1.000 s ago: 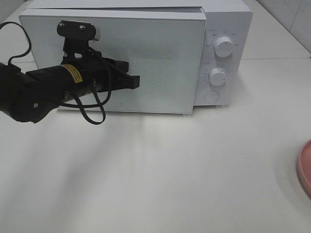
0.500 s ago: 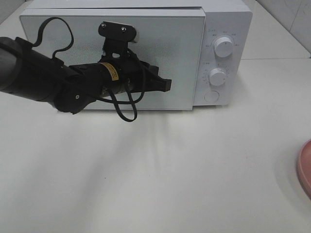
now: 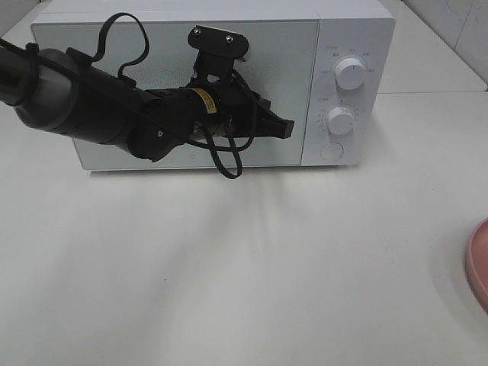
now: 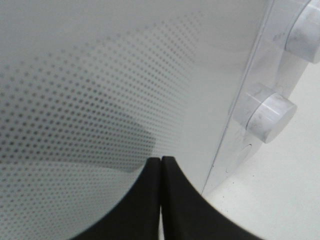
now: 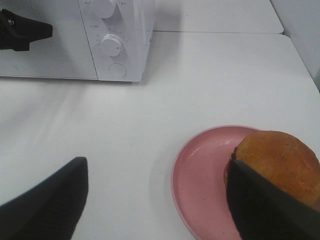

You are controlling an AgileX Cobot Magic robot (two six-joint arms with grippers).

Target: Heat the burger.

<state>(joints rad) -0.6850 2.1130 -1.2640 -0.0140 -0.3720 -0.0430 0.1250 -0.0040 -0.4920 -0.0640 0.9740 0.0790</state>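
The left gripper [image 3: 286, 127] is clenched with nothing between its jaws, its black tips pressed together against the front of the microwave door [image 3: 137, 53], low on the door's edge nearest the control panel. From the high view the door looks flush with the microwave [image 3: 358, 30], or very nearly so.

The right gripper [image 5: 155, 200] stands wide apart and holds nothing. One of its fingers [image 5: 265, 205] sits just in front of the burger [image 5: 280, 160], possibly touching it, and the other is well clear on the far side of the gap. The burger rests on the pink plate [image 5: 200, 180], which lies on the table [image 3: 244, 267] well away from the microwave, off to the side of its control panel. In the high view only the plate's rim shows.

The step in hand looks to be a push on the door, yet the burger is outside the microwave, so the door must be open before the burger can go in. To push well, keep the tips square to the panel and press straight, near the edge away from the hinge; stay clear of the two dials [image 3: 341, 120] and the round button [image 3: 332, 151] beside the door.
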